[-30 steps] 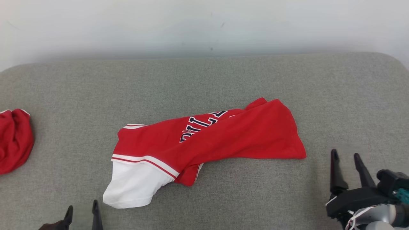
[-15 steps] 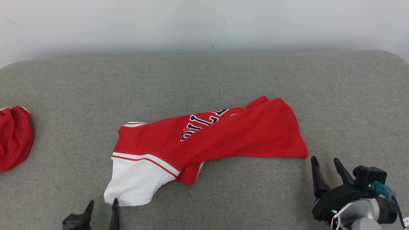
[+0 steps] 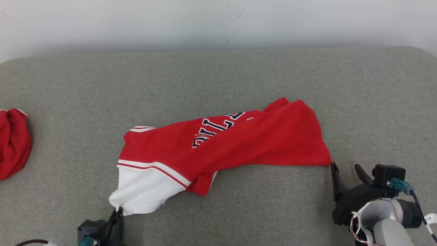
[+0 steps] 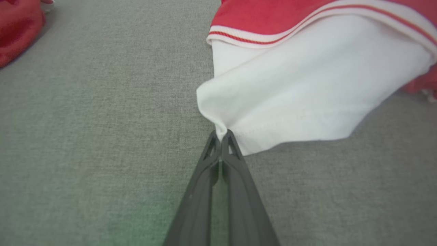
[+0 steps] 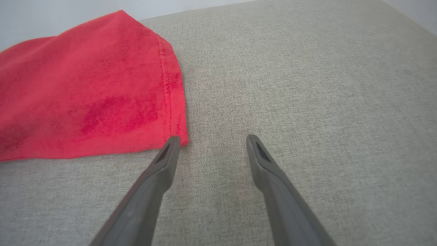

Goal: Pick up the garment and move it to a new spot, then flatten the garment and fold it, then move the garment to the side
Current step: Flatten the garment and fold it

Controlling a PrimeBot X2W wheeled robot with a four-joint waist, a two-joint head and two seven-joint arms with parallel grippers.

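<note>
Since your left gripper (image 3: 117, 212) is clamped shut on a small pucker at the tip of the white panel, at 7 o'clock of the red-and-white soft knit jersey garment (image 3: 222, 150), hold the lift until the other end is secured. The garment lies crumpled mid-way across the grey woven fabric cushion (image 3: 218, 78), with its long axis running 8 to 2 o'clock in the head view.

Your right gripper (image 5: 212, 137) sits at the garment's 4 o'clock, jaws spread wide, holding nothing. One fingertip is just beside the stitched red hem corner, and the corner is outside the gap.

My call:
- Shift the right gripper toward 9 o'clock in its wrist view so the corner goes between the fingers.
- Press it into the cushion, then close.
- The left pinch looks thin, so raise both arms slowly and together or it may slip.

Materials:
- **Red body:** matte, slightly fuzzy and limp.
- **Hem:** stitched.
- **Band:** a red/white striped band separates the red from the white.
- **Letters:** dark with a white outline, half buried in a fold.
- **Cushion:** the weave is coarse and probably grippy, so dragging would bunch the cloth.

A red cloth bundle (image 3: 12, 143) sits at the 9 o'clock edge, well apart.
</note>
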